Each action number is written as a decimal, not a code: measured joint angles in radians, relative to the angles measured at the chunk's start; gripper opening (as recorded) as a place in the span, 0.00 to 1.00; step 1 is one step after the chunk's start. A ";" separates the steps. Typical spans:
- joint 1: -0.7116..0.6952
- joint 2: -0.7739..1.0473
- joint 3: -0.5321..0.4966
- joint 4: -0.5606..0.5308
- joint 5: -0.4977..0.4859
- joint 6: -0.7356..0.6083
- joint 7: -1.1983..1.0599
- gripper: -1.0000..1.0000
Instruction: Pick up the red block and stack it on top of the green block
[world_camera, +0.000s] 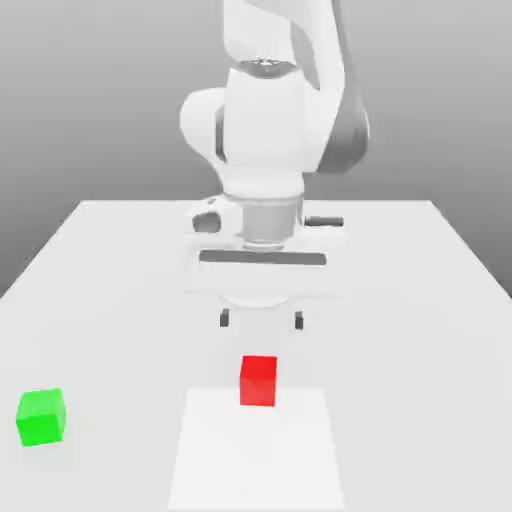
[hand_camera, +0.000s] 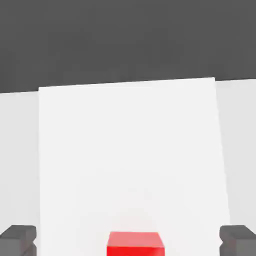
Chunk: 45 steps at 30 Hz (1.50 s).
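Left to right: smooth green cube (world_camera: 41, 417), bare-topped, toward the exterior view's left of the claw, well apart. White, dark-tipped claw (world_camera: 262, 320) open, empty. Smooth red cube (world_camera: 258, 381) lower than claw, ungrasped; grasp, carry, stack all left. Exterior view places green; hand view adds dark expanse (hand_camera: 125, 40) past flat white sheet (hand_camera: 130, 150).

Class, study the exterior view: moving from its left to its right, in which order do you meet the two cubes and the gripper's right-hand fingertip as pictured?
Green cube → red cube → black fingertip
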 joint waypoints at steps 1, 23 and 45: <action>-0.002 0.038 0.000 -0.005 -0.003 0.031 0.004 0.50; 0.006 0.191 -0.018 0.007 -0.045 0.160 0.037 0.00; -0.377 0.276 -0.293 0.453 0.064 -0.208 0.312 0.00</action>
